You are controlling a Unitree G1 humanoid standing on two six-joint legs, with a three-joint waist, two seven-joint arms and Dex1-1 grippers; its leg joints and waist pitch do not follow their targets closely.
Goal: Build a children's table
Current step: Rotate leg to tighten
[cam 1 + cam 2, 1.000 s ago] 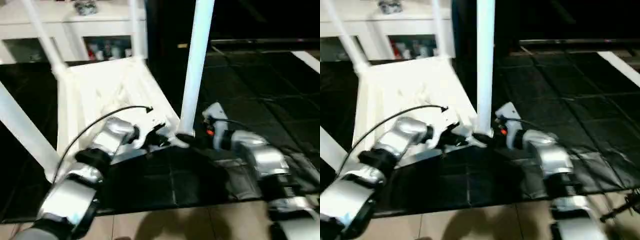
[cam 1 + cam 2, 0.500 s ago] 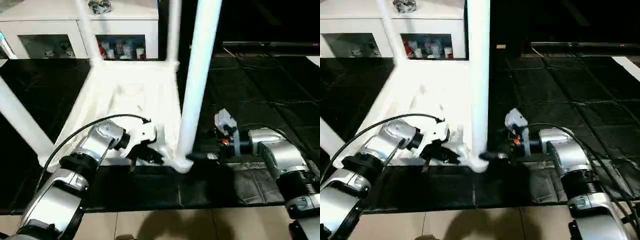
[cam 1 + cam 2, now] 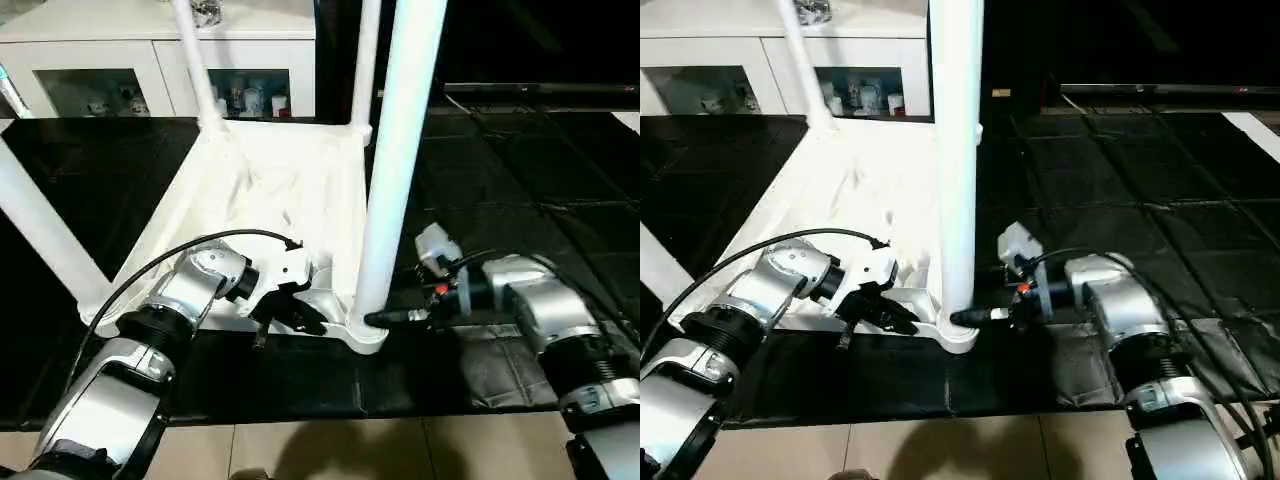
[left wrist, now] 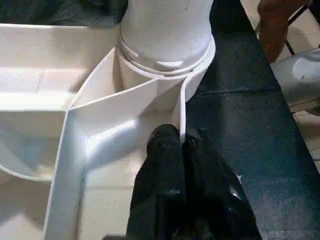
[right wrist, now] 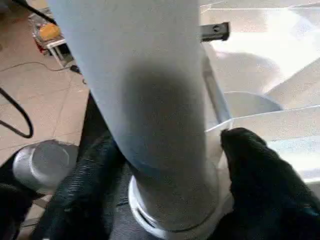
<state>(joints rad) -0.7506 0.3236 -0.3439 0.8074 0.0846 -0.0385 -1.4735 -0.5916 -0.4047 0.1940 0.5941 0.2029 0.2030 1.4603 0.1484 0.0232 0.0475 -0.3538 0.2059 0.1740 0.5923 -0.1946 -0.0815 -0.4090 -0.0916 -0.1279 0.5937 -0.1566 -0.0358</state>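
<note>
Upturned children's table [image 3: 270, 190] on the black floor mat [image 3: 520, 200], centre-left of the head view — four legs standing up.
The near-right leg [image 3: 395, 170] sits in its corner socket [image 3: 365, 335]; the right gripper [image 5: 165, 165] straddles its base, fingers [image 5: 260, 175] spread on either side. The left gripper [image 4: 182, 145] is pressed together, pinching a thin rib [image 4: 181, 112] just beside that socket.

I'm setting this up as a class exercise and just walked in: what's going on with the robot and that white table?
The robot is assembling an upside-down white plastic table on a black mat. Its left gripper is shut on a thin rib of the underside beside a corner socket. Its right gripper has a finger on either side of the base of the near leg, which stands upright in that socket. Three other legs stand in the other corners.
</note>
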